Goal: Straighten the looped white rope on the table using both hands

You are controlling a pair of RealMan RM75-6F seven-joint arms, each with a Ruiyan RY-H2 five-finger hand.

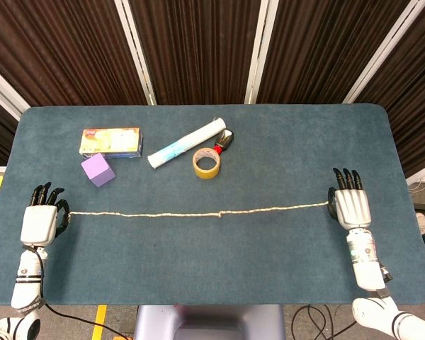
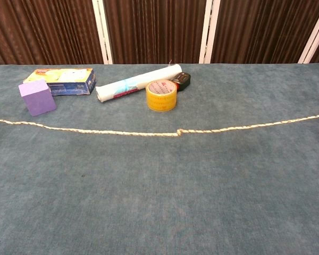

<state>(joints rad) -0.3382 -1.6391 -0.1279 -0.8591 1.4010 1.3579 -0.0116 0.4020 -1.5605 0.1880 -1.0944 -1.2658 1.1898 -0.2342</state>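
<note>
The white rope (image 1: 198,212) lies stretched almost straight across the table, with only a tiny kink (image 1: 219,212) near its middle. My left hand (image 1: 41,223) pinches the rope's left end by the table's left edge. At the far right, my right hand (image 1: 351,207) holds the other end. In the chest view the rope (image 2: 149,133) runs from edge to edge with the kink (image 2: 178,132) at centre; both hands fall outside that frame apart from a dark sliver at the right border.
Behind the rope sit a purple cube (image 1: 98,170), a colourful box (image 1: 110,142), a rolled white tube (image 1: 186,152), a yellow tape roll (image 1: 207,163) and a small black-and-red object (image 1: 225,140). Bare blue tabletop (image 1: 212,269) lies in front of the rope.
</note>
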